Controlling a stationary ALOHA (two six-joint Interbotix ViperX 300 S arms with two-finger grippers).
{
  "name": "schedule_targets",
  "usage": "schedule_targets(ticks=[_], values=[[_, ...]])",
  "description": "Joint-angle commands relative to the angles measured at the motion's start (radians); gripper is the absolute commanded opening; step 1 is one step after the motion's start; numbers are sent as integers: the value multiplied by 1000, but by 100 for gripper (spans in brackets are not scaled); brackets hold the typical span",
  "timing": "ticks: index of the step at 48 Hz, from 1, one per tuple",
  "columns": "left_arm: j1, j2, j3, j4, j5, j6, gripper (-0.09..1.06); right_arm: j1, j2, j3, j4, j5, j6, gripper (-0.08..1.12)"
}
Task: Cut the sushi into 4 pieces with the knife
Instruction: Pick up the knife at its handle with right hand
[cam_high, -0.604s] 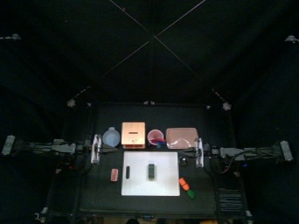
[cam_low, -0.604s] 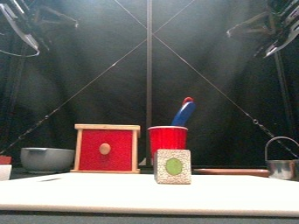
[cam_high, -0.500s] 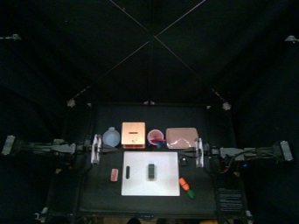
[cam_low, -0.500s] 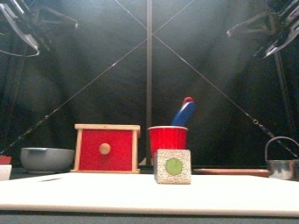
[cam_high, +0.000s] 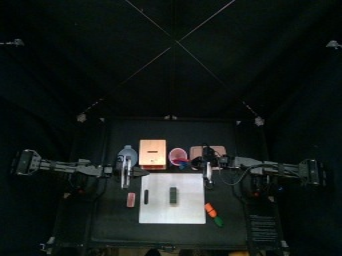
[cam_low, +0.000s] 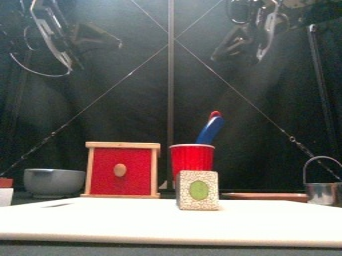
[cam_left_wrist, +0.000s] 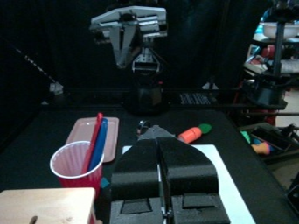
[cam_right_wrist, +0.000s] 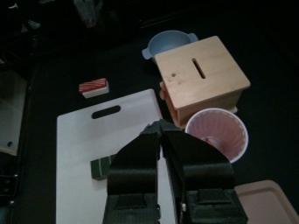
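The left gripper (cam_left_wrist: 162, 140) and right gripper (cam_right_wrist: 158, 128) hang with jaws closed, the sushi roll (cam_high: 174, 194) at 6 o'clock from the red cup (cam_high: 178, 156).

Centre frame: a red cup (cam_low: 191, 160) holding a blue knife (cam_low: 211, 128); left, a pale box (cam_low: 122, 170) fronted red; a speckled white, green-centred sushi roll (cam_low: 198, 190) on a white board (cam_low: 171, 225).

A black back curtain of cloth (cam_high: 171, 50) fills the upper half of the top view. Below it stands a small black table with a flat top (cam_high: 114, 230). In the front view a pale light falls from above and makes the curtain grey in the middle.
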Motion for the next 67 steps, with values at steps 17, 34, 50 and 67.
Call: schedule_targets(ticks=[17, 34, 50, 67], values=[[-3, 18, -20, 0, -11, 2, -1, -9, 121, -114, -230, 183, -3, 89], [2, 18, -17, 0, -11, 2, -1, -29, 201, -147, -296, 268, -18, 89], [5, 17, -17, 0, -11, 2, -1, -57, 241, -179, -324, 270, -23, 89], [14, 17, -8, 0, -11, 3, -1, -43, 307, -229, -382, 345, -26, 83]])
